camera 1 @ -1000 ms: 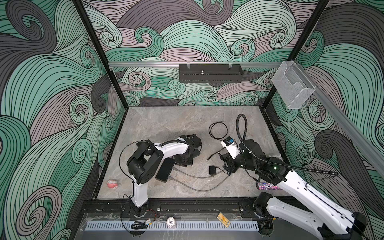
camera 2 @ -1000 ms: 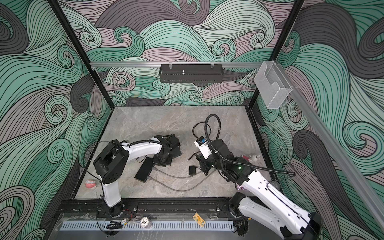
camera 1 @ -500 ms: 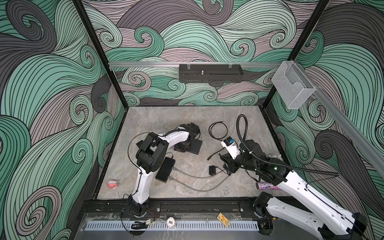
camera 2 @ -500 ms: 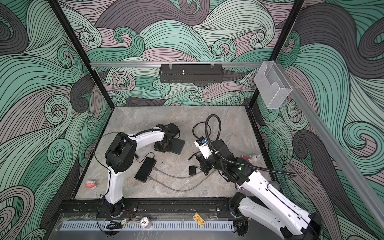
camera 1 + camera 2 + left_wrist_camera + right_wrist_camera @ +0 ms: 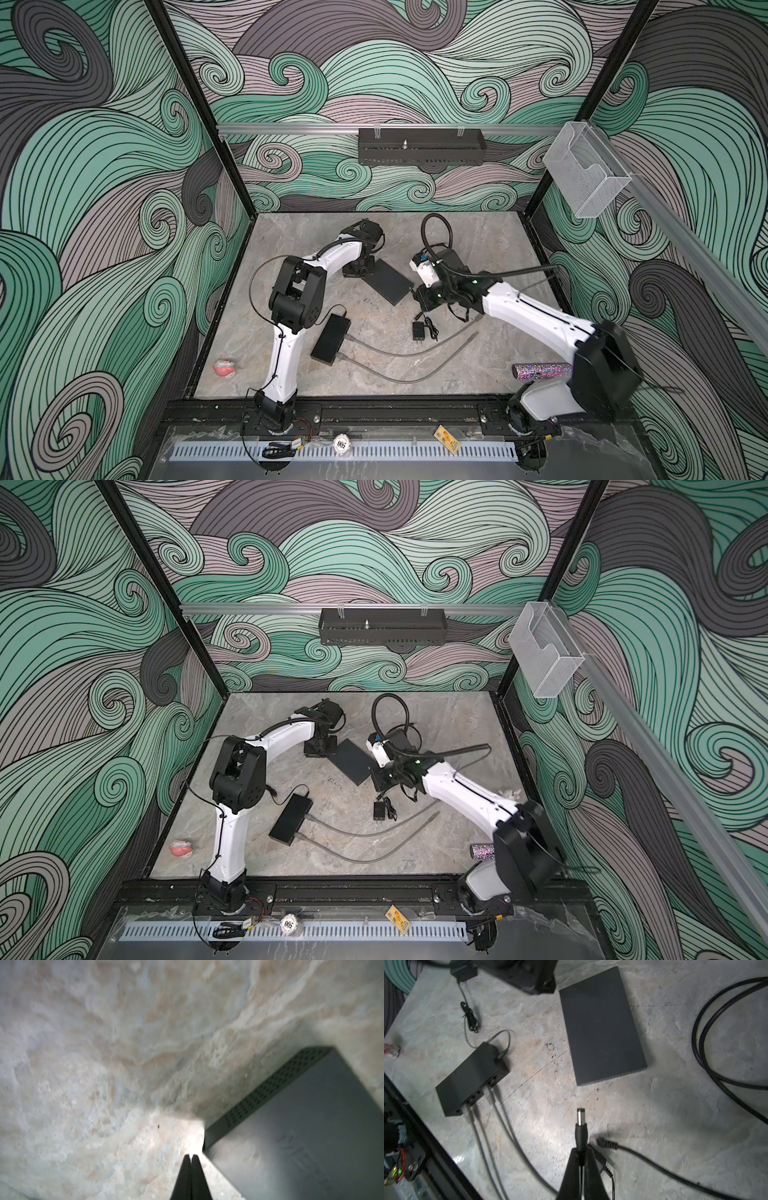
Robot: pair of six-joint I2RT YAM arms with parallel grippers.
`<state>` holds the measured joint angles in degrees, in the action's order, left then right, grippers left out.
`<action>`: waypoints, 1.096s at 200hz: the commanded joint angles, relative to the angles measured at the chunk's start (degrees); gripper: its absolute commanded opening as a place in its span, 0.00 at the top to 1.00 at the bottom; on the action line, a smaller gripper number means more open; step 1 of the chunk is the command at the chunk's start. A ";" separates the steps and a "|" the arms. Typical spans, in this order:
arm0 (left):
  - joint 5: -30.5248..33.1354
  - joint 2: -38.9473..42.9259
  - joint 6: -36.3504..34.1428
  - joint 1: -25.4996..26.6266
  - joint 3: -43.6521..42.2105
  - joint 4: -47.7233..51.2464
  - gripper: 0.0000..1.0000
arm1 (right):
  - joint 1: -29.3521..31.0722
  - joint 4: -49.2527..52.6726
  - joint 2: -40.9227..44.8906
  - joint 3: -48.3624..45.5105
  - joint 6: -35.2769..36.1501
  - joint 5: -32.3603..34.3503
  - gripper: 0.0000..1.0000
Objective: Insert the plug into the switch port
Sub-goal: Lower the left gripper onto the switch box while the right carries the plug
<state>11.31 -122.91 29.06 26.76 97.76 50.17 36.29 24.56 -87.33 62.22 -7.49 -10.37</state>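
The switch (image 5: 386,280) is a flat dark box with a perforated side, lying at the middle of the stone table; its port does not show. My left gripper (image 5: 190,1155) is shut and empty, its tips at the switch's (image 5: 301,1136) corner, also seen in both top views (image 5: 357,270) (image 5: 320,748). My right gripper (image 5: 581,1148) is shut on a black barrel plug (image 5: 580,1124) with a silver tip. The tip points toward the near end of the switch (image 5: 600,1028), a short way off. In a top view the right gripper (image 5: 426,299) hangs just right of the switch.
A smaller black box (image 5: 330,338) with grey cables (image 5: 399,353) plugged in lies front left. A black adapter (image 5: 417,331) sits below the right gripper. A second plug with black cable (image 5: 606,1143) lies on the table. A glitter tube (image 5: 540,370) and a pink object (image 5: 224,368) lie near the front edge.
The left arm has stretched toward the back and the switch now lies uncovered to its right, turned. The right gripper has moved left and back with the plug, closer to the switch.
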 commanded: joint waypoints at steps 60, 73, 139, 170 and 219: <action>-5.95 3.67 6.19 -0.82 -7.00 -8.60 1.00 | -8.37 11.00 -30.43 30.21 3.35 2.59 1.00; -5.78 3.65 6.95 -1.14 -7.78 -10.40 1.00 | -8.56 13.70 -33.59 34.26 4.22 3.55 1.00; -9.44 -0.81 7.50 -3.06 -6.11 -11.18 1.00 | -6.42 24.10 -41.78 42.17 6.75 0.91 1.00; -11.24 -1.88 7.00 -3.47 -4.84 -10.94 1.00 | -2.81 24.94 -39.34 38.69 6.83 1.25 1.00; -14.41 -0.46 6.01 -3.71 -5.23 -11.69 1.00 | 4.90 19.41 -32.46 29.27 2.63 -1.40 1.00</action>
<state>0.23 -123.44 35.40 23.00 91.77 38.74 37.60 46.17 -124.53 94.78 -2.48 -8.23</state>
